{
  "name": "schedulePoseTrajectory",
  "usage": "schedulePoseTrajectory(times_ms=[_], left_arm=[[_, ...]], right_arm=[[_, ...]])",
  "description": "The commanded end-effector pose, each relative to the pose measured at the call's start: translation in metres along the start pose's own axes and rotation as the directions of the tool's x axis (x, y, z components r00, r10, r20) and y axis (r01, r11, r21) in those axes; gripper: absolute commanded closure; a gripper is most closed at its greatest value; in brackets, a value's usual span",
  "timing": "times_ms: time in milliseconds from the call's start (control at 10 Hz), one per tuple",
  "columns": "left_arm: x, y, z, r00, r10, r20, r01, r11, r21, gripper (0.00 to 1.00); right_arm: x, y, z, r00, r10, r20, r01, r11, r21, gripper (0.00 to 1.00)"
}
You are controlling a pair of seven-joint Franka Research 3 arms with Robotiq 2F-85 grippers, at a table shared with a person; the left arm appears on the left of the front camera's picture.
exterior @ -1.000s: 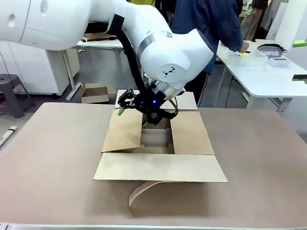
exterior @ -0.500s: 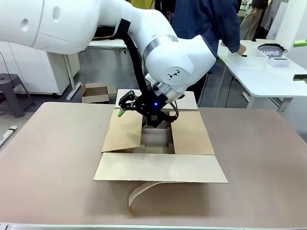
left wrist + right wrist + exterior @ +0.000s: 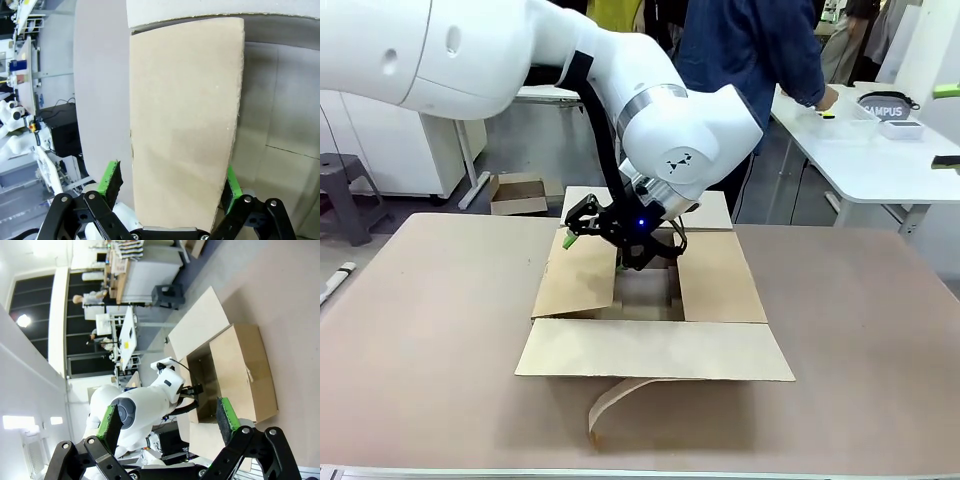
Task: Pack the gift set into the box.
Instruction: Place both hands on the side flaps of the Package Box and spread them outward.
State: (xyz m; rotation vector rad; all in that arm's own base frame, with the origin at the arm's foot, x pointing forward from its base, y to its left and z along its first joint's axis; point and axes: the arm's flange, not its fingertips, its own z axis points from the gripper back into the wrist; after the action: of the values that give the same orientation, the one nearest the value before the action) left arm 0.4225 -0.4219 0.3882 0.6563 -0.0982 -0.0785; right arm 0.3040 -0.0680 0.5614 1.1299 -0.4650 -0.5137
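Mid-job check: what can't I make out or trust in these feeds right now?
1. Front view: the box floor is partly hidden by the left hand, so its contents are unreadable.
2. Left wrist view: the flap blocks the interior, and pad contact with it is unclear.
3. Right wrist view: the box interior is too small and shadowed.

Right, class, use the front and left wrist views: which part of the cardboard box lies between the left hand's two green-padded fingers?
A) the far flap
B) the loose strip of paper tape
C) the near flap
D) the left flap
D: in the left wrist view the left flap of the box runs up between the spread fingers, and the front view shows the left hand over that same flap, beside the opening.
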Motion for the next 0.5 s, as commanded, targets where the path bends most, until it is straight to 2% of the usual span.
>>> schedulePoseTrajectory(times_ms=[0, 400], left_arm=[[-0.003, 0.007, 0.006, 1.0, 0.013, 0.004, -0.013, 1.0, 0.01, 0.0], [-0.015, 0.039, 0.015, 1.0, 0.022, -0.007, -0.022, 0.997, 0.08, 0.0]], right_arm=[[-0.001, 0.0, -0.003, 1.0, 0.003, 0.002, -0.003, 1.0, 0.021, 0.0], [-0.001, 0.0, -0.003, 1.0, 0.003, 0.002, -0.003, 1.0, 0.021, 0.0]])
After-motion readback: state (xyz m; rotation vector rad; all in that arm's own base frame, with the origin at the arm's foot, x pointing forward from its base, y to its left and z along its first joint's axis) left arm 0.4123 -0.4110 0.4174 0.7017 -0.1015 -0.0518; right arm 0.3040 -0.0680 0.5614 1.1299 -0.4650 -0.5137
